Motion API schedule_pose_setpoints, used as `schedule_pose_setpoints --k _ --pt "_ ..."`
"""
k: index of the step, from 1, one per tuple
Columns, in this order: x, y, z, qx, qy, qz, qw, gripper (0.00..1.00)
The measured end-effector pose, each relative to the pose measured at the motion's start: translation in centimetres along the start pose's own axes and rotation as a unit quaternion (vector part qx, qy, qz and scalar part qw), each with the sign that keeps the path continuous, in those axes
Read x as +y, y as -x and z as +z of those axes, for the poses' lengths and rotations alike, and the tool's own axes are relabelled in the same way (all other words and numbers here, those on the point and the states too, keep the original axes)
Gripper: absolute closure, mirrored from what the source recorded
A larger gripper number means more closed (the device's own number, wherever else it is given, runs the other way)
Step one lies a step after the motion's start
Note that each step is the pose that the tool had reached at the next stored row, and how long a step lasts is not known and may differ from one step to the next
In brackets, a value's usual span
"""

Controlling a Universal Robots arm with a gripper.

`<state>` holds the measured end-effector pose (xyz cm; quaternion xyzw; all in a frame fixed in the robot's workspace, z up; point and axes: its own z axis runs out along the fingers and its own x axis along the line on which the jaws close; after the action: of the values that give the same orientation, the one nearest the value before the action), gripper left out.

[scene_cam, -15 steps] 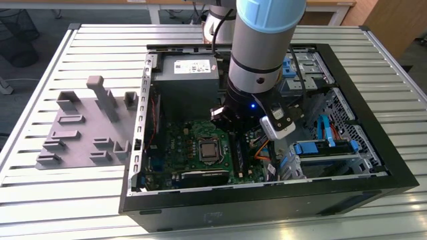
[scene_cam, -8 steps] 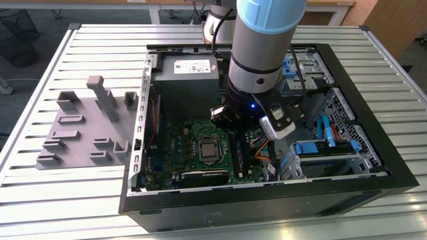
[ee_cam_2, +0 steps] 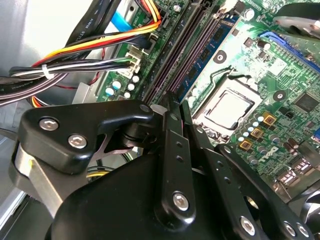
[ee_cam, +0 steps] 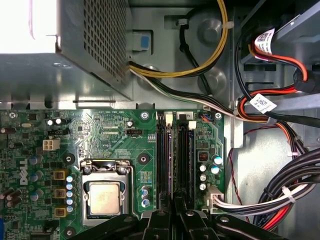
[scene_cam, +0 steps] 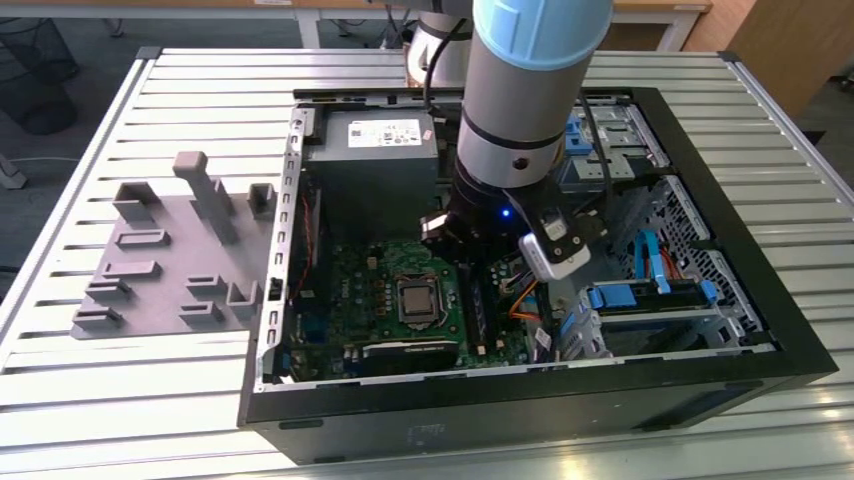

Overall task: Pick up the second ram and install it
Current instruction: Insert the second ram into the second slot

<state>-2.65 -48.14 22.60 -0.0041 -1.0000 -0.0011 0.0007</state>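
My gripper [scene_cam: 478,258] reaches down inside the open computer case [scene_cam: 747,370], right above the motherboard's [ee_cam: 110,135] long black memory slots [ee_cam: 184,155]. In both wrist views its black fingers [ee_cam: 162,220] stand pressed close together, in line with the slots. Between them no ram can be seen. The fingertips sit at the far end of the slots. In the second wrist view the gripper [ee_cam_2: 172,107] points along the slots, and a strip with black chips [ee_cam_2: 202,62] sits in the slot nearest the processor socket [ee_cam_2: 227,107].
Bundled cables [ee_cam: 280,195] run close beside the slots on the drive-bay side. The power supply [scene_cam: 374,140] fills the case's far corner. A grey plastic fixture [scene_cam: 174,250] stands on the slatted table at the exterior view's left. Blue-tabbed drive bays [scene_cam: 654,295] sit at the exterior view's right.
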Motion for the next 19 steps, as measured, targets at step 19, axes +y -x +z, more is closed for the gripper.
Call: schedule_pose_setpoints --k 19 --pt "-0.03 0.00 0.41 0.0000 -0.0001 0.001 1.0000 0.86"
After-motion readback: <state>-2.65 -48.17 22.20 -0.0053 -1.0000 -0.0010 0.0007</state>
